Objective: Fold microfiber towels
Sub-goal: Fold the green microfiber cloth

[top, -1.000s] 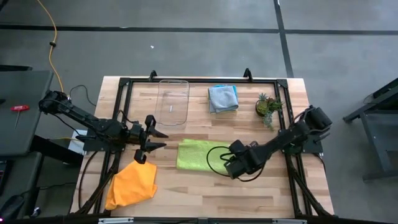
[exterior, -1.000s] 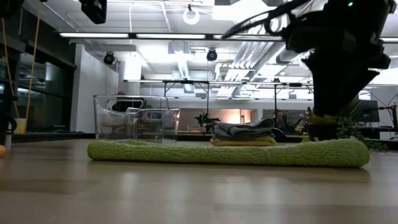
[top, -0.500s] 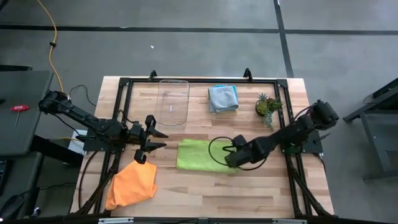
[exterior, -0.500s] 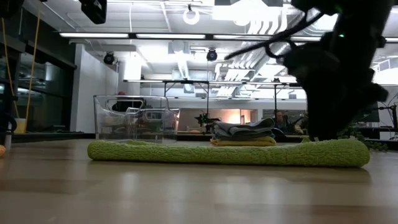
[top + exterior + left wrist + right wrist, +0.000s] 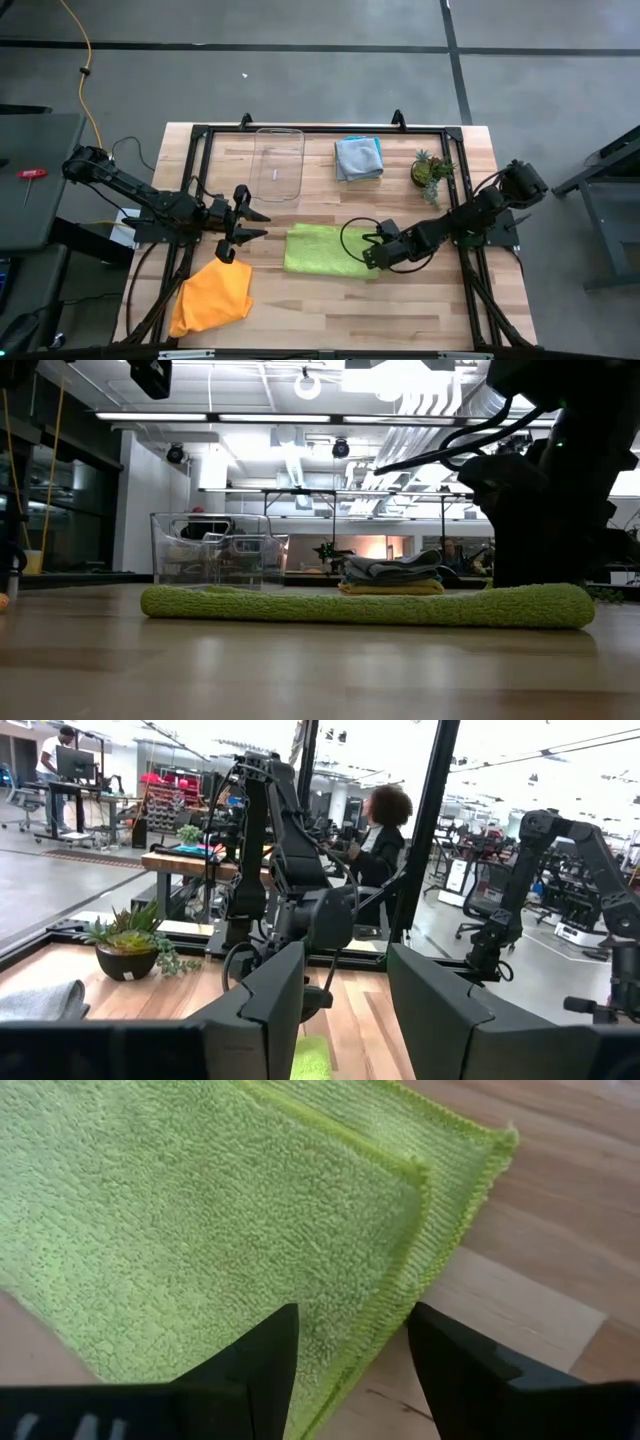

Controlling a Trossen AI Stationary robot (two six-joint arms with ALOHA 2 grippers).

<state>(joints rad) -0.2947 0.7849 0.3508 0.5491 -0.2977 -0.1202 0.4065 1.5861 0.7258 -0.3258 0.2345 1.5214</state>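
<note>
Lime green microfiber towel lies folded flat near the middle of the wooden table, its layered edges stacked at one corner in the right wrist view. The right gripper hangs low over the towel's right-hand end; its two dark fingers stand apart, nothing between them, and straddle the doubled edge of the cloth. Whether the tips touch the pile cannot be told.

Left of the green towel, toward the near-left corner, the orange towel sits in a loose, rumpled heap. The left gripper hovers well above its upper edge, jaws spread and empty.

At the far side of the table a grey towel rests folded on a yellow one, which shows most clearly in the low view. Beside that stack to the left stands a clear plastic tray, and to the right a small potted plant. Beyond the table, the left wrist view shows a seated person.
</note>
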